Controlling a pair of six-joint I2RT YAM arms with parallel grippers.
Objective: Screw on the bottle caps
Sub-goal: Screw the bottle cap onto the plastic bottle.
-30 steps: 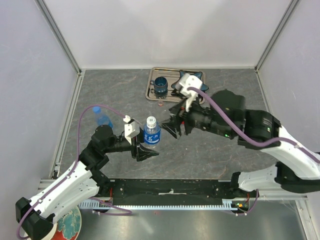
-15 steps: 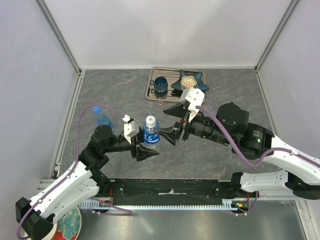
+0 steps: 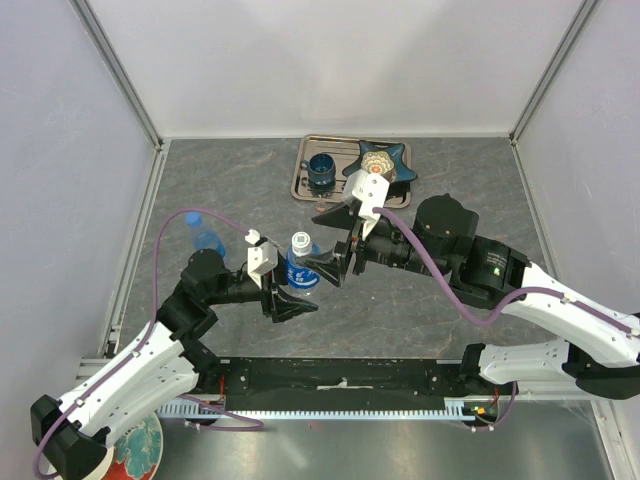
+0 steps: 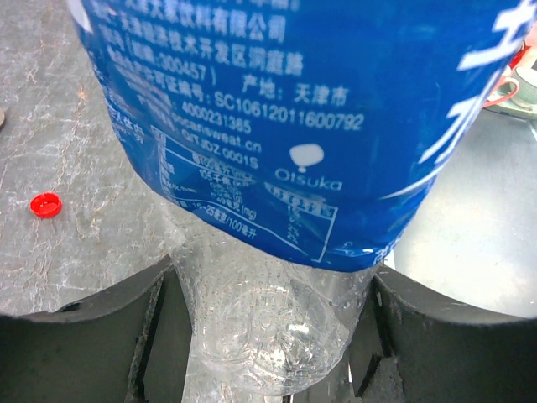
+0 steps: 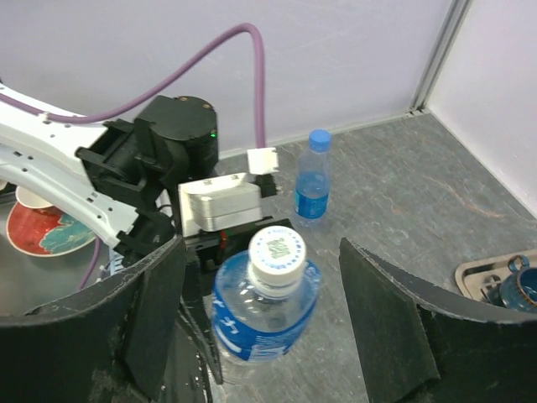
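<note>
At the far side of the surface (image 3: pixel 200 180) a metal tray (image 3: pixel 300 188) carries a dark blue cup (image 3: pixel 322 172) and a blue star-shaped dish (image 3: pixel 392 152) with something pale and round in it. What the cup contains I cannot tell.

The bottle (image 5: pixel 256 323) is held upright in the air above the middle of the surface, between the two arms. It is transparent, with a blue label with white print and a clear ribbed bottom. A white cap (image 5: pixel 277 249) sits on its neck; if it is tight, I cannot tell. A second bottle (image 3: pixel 205 237), smaller in view and with a blue cap (image 5: pixel 319 138), stands well apart at the left. A red cap (image 4: pixel 45 204) lies loose on the surface.

The left tool (image 4: pixel 273 281) clamps the clear bottom of the bottle, one finger on each side. The right tool (image 5: pixel 262 246) is released: its fingers stand wide on both sides of the white cap, with a gap on each side, touching nothing.
</note>
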